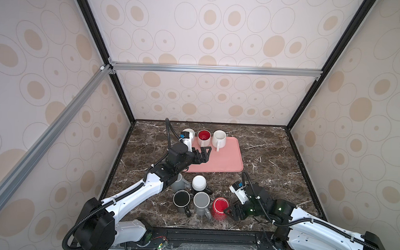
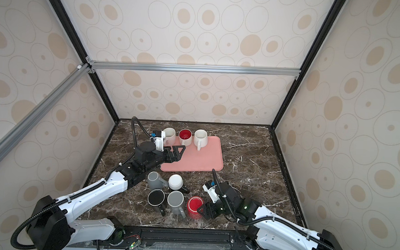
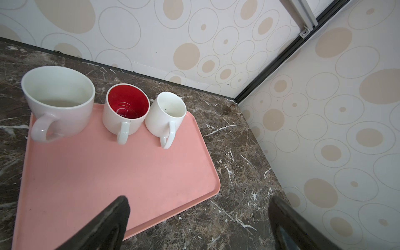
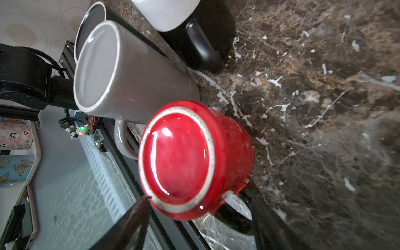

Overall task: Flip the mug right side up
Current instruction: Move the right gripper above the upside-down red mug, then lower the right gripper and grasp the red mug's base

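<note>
The marble counter (image 1: 274, 156) fills the lower middle of both top views. A pink tray (image 1: 227, 159) at its centre carries three upright mugs along its far edge. The left gripper (image 1: 206, 155) hangs over the tray's left part, jaws wide open and empty. At lower centre the right gripper (image 1: 228, 212) meets the red mug (image 1: 221, 206), which stands upside down on the counter beside a grey mug (image 1: 201, 200). Only the right wrist view shows those jaws spread either side of its upturned base, not closed on it, and its dark handle (image 4: 234, 224).
</note>
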Tool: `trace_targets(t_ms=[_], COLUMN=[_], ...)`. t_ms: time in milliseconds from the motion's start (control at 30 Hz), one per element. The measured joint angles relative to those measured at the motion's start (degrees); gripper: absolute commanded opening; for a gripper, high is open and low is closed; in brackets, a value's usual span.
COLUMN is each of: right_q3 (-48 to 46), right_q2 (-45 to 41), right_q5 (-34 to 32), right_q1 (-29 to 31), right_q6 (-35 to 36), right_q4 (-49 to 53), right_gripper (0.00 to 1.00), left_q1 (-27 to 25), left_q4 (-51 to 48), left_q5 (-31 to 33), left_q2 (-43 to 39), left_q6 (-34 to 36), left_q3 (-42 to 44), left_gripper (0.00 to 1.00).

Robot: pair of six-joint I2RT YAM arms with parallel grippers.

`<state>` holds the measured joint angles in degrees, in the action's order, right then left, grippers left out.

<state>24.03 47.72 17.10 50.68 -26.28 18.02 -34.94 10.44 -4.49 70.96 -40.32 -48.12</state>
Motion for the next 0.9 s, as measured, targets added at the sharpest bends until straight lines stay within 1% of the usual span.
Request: trace_targets(t_ms=[133, 267, 333, 400, 467, 600, 800, 900], right_q3=[0.0, 0.0, 0.0, 0.0, 0.2, 1.8, 5.5, 7.0], right_q2=[-0.8, -1.8, -1.8, -1.7, -1.5, 0.0, 6.1, 10.0], right_q5=[1.3, 2.0, 2.1, 1.3, -0.8, -6.9, -14.4, -17.9], right_q1=[0.1, 1.6, 3.1, 4.9, 7.0, 11.4, 16.9, 19.3], right_q6=[-0.3, -0.8, -1.4, -1.8, -2.2, -2.6, -2.3, -1.7], right_q4=[0.8, 1.7, 2.5, 3.5, 4.9, 9.0, 11.5, 11.6], right_gripper=[0.66, 0.53, 0.52, 0.54, 0.57, 0.57, 0.51, 0.46], left_q1=[0.6, 0.9, 1.1, 1.3, 1.5, 1.8, 2.1, 2.3], left_q4=[1.5, 2.2, 2.4, 2.5, 2.6, 2.8, 2.9, 2.9], left_q5=[-1.0, -1.6, -1.8, -1.9, -2.1, -2.1, -2.3, -2.6], left_q2=[0.0, 0.0, 0.0, 0.0, 0.0, 0.0, 0.0, 0.0], left_q6=[-1.1, -1.7, -2.0, -2.2, -2.3, -2.4, -2.7, -2.9], left_q3=[1.2, 1.7, 1.8, 1.8, 1.9, 2.1, 2.6, 3.0], left_gripper=[0.99, 0.99, 0.99, 0.99, 0.99, 0.99, 0.99, 0.99])
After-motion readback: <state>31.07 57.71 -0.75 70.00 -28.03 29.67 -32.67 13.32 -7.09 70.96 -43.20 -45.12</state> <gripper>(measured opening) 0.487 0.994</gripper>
